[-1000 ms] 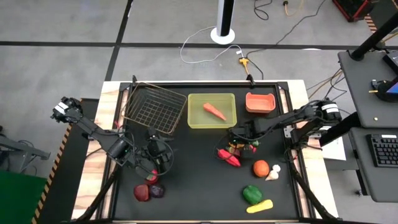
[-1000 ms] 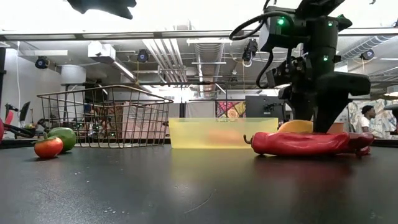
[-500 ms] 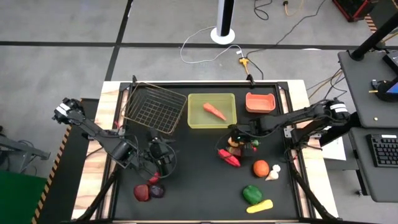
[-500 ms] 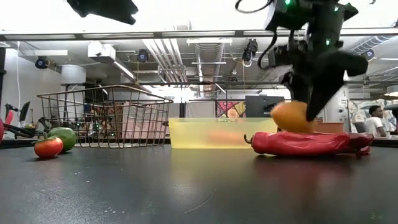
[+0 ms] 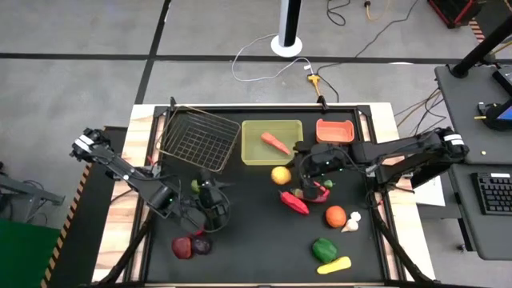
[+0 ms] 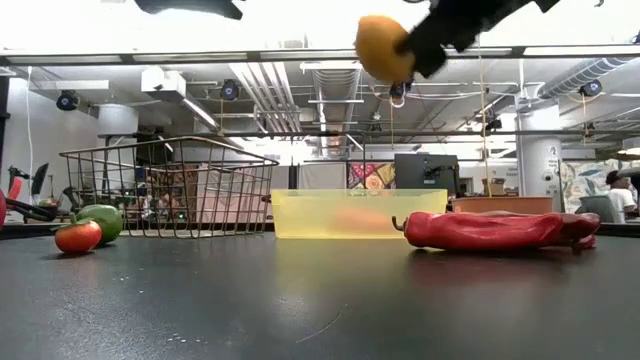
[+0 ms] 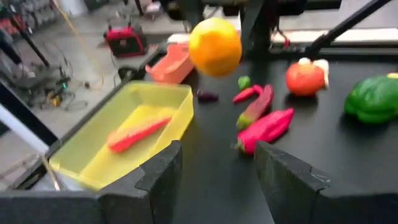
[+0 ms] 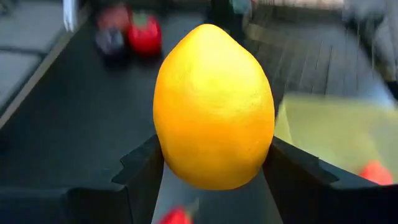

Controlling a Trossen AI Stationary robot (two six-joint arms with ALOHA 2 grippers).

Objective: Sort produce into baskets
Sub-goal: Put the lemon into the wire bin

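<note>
Lemon (image 8: 213,106), clamped across its belly in the right gripper (image 5: 298,172) jaws, hangs above the bench (image 5: 248,232) beside the yellow tray (image 5: 272,142). Smooth, rounded, probably light and hard plastic: slippery, so a mid-girth hold suits. Left gripper (image 7: 214,162) jaws stand apart, empty.

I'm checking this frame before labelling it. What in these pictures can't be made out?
- Salmon-red plastic bin: its inside is too small to read in the high view.
- Right hand: its fingertips are hidden behind the yellow lemon it grips.
- Left hand: empty and open in its wrist view; in the high view the arm covers it.
- Small dark item beyond the yellow-green plastic tray: blurred in the left wrist view.
</note>
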